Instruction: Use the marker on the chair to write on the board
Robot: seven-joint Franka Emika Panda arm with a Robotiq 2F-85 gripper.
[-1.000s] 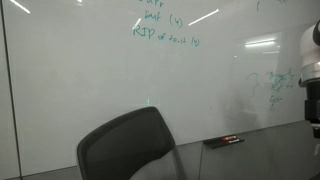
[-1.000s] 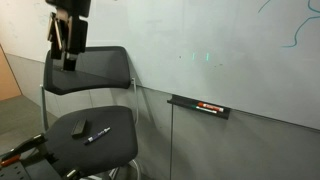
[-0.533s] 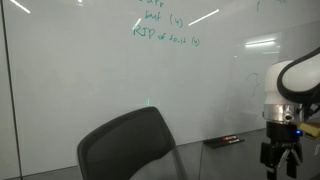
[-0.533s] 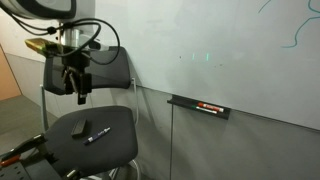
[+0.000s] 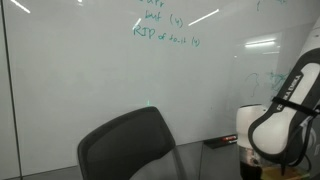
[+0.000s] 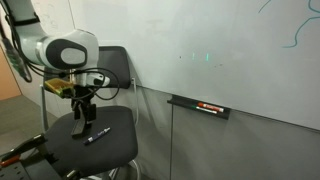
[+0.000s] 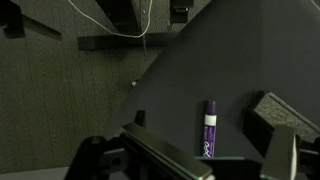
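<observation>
- Gripper (image 6: 81, 120) of the single arm: hangs low over the seat of the chair (image 6: 118, 62), pointing down; fingers spread wide, gripping nothing.
- Marker (image 6: 97, 134): lies flat on the seat, untouched, just beside the gripper on the side toward the board (image 6: 230, 45); slants across the seat in an exterior view, one end nearer the backrest.
- Wrist view: shows the marker (image 7: 210, 128) running almost straight up the frame, purple label along the barrel, inside the span of the open fingers but off-centre toward the finger (image 7: 284, 152) at frame left.
- Key relation: long axis crosses, roughly at right angles, the line on which the fingers close; judged to call for a short sideways shift toward the marker and a straight descent, with little or no wrist turn.
- Dark block-shaped object (image 7: 285, 112): sits on the seat near the marker, on the same side as the frame-right finger; kind cannot be told; judged a possible obstruction to that finger on descent.
- Board: fills the wall behind the chair, with green handwriting (image 5: 165, 30) near the top; writing step not yet begun.
- Tray (image 6: 180, 100) under the board: carries markers, well apart from the chair; no part of the coming grasp.
</observation>
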